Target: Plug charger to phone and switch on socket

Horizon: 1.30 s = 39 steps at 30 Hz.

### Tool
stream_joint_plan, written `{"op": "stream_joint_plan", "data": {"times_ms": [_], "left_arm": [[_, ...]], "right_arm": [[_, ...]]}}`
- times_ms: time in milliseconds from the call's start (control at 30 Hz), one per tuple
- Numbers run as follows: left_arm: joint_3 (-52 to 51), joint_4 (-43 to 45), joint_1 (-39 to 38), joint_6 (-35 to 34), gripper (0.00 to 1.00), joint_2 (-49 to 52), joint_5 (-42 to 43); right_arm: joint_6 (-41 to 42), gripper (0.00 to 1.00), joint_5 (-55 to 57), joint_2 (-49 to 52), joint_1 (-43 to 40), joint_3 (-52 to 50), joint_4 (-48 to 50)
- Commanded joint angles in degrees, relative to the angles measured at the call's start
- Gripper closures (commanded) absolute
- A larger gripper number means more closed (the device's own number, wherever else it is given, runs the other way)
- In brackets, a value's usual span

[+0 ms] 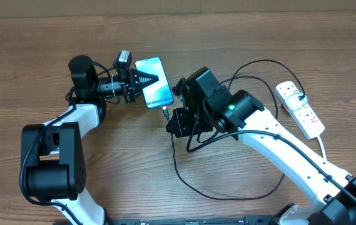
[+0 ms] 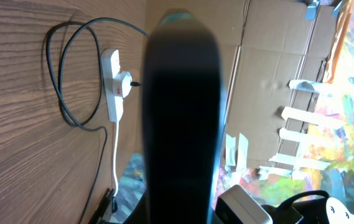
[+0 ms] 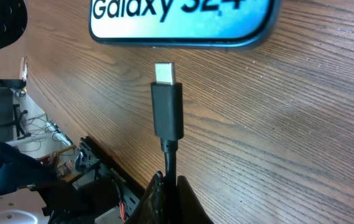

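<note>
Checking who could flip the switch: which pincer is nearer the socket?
Right. The right pincer, shut on the charger just off the end of the phone, sits well short of the socket. The left pincer lies over the phone, farther from the socket.

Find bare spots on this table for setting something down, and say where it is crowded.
Free: the brown wooden table's far-left corner; the near middle, between the left arm's base and the thin black charger cable. Crowded: the slim blue-screened phone between the left gripper and right gripper; cable loops towards the white power strip.
</note>
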Motion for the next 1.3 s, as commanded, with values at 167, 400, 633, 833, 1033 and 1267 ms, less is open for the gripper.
{"op": "stream_joint_plan", "data": {"times_ms": [167,400,633,833,1033,1267], "left_arm": [[1.5,0.3,-1.5,-1.2,0.96,0.2,-1.1],[1.5,0.5,-1.5,-1.4,0.96,0.2,-0.3],[1.5,0.5,-1.5,-1.7,0.96,0.2,0.2],[1.5,2.6,-1.5,-1.7,0.96,0.2,1.4],[1.5,3.7,-1.5,-3.4,0.96,0.2,1.6],[1.5,3.8,-1.4,-4.6,0.96,0.2,1.9]], "right_arm": [[0.7,0.96,0.1,-0.2,-0.1,-0.2,0.5],[0.7,0.96,0.2,-0.2,-0.1,-0.2,0.5],[0.9,0.96,0.2,-0.2,-0.1,-0.2,0.6],[0.9,0.96,0.2,-0.2,-0.1,-0.2,1.2],[2.1,0.96,0.2,-0.2,-0.1,-0.2,1.7],[2.6,0.96,0.1,-0.2,-0.1,-0.2,1.7]]}}
